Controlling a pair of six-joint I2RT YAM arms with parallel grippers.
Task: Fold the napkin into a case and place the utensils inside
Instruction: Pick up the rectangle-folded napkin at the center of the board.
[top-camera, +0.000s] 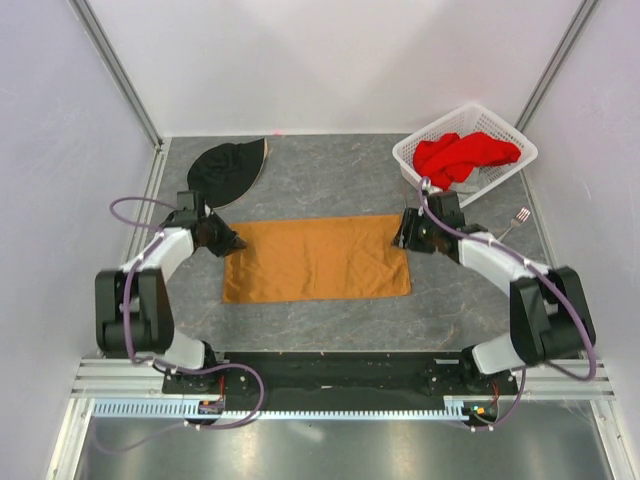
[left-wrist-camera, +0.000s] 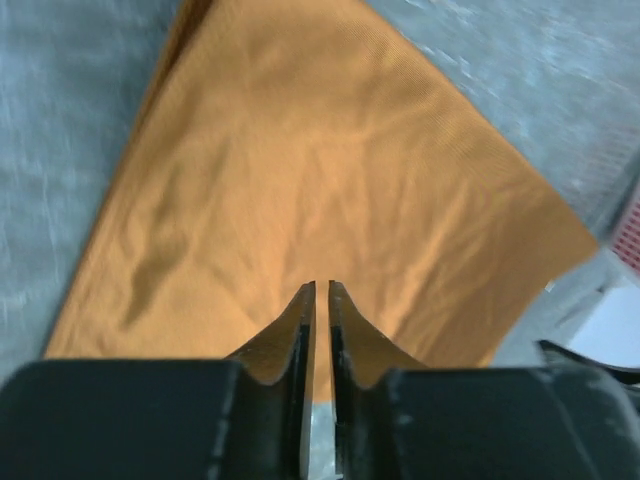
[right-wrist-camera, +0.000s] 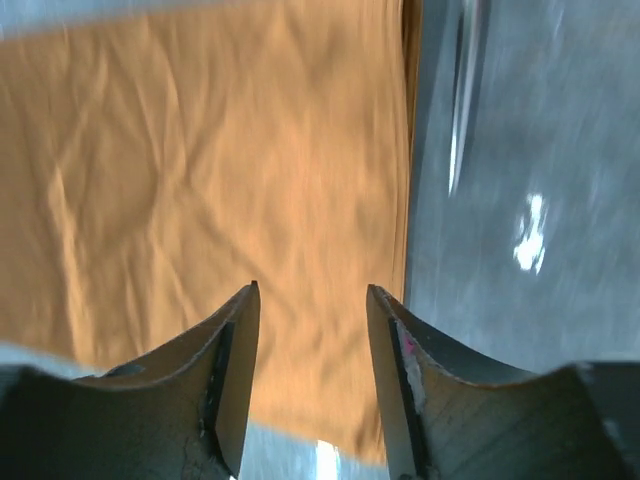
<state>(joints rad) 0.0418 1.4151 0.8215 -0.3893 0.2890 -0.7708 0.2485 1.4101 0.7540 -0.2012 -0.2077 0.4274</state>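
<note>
The table (top-camera: 330, 170) carries 1 napkin (top-camera: 317, 259), 1 black hat (top-camera: 225, 170), 1 white basket (top-camera: 505, 127), 1 red cloth (top-camera: 460, 155) and 1 fork (top-camera: 518, 217). There are 2 tools: left tool (top-camera: 238, 245), right tool (top-camera: 400, 238).

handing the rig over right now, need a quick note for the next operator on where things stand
Left claw: all but shut, at the napkin's far left corner; no cloth visibly pinched.
Right claw: open over the napkin's far right corner, holding nothing.
Napkin: flat rectangle; its side edges look doubled, so one fold seems done.
Fork: on the table, off to the napkin's right.
Knife: probably the blurred grey streak beside the napkin's right edge in the right wrist view.
Left to do: fold down to a narrow case, then put both utensils inside.
</note>
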